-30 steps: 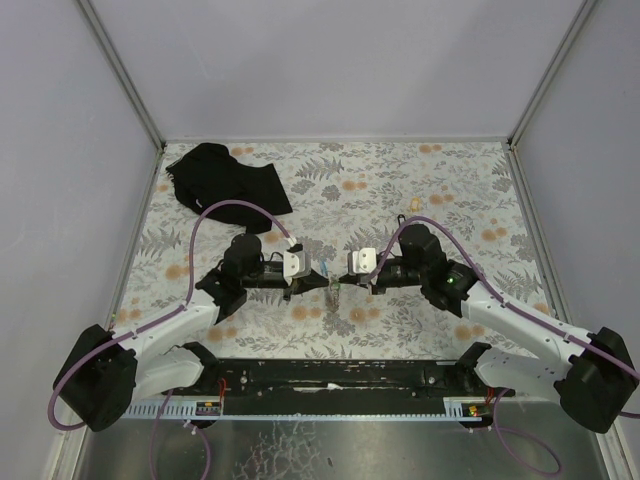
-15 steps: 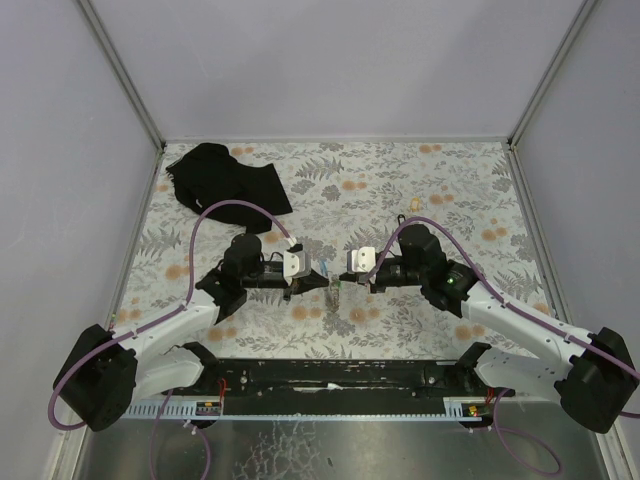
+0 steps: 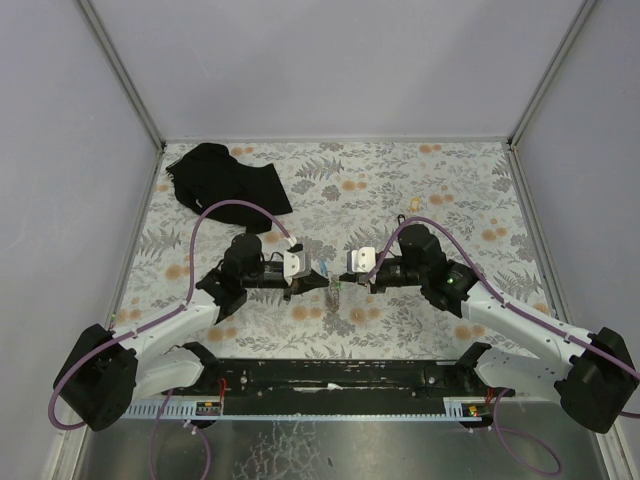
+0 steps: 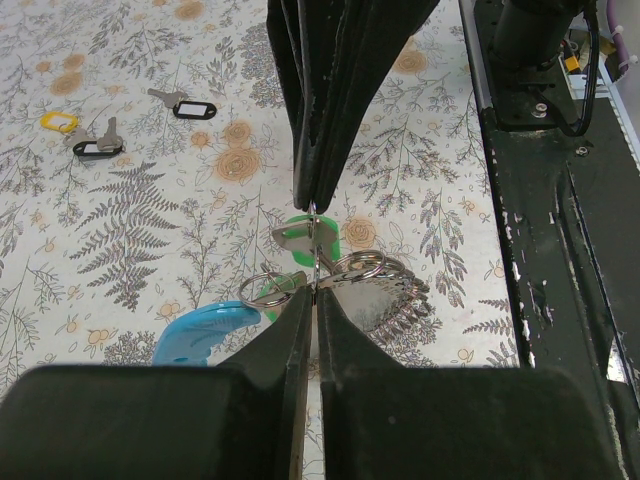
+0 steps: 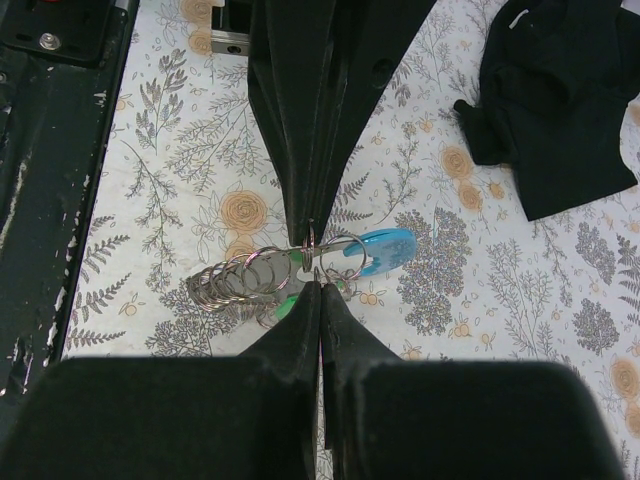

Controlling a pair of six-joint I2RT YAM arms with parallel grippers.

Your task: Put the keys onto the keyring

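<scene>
My left gripper (image 3: 326, 283) and right gripper (image 3: 345, 283) meet tip to tip above the table's near middle. In the left wrist view my left gripper (image 4: 315, 287) is shut on the grey metal part of the light-blue keyring (image 4: 200, 335). Several metal rings (image 4: 385, 290) hang on that part. Opposite, the right gripper's fingers (image 4: 330, 120) pinch a thin ring that carries a key with a green tag (image 4: 300, 232). In the right wrist view my right gripper (image 5: 320, 285) is shut on that ring, beside the keyring (image 5: 385, 245) and the rings (image 5: 235, 282).
A black cloth (image 3: 225, 180) lies at the far left in the top view, and at the upper right in the right wrist view (image 5: 560, 90). Two loose keys with black tags (image 4: 190, 107) (image 4: 95, 148) and a yellow tag (image 4: 57, 122) lie on the floral table. The black base rail (image 4: 560, 250) runs along the near edge.
</scene>
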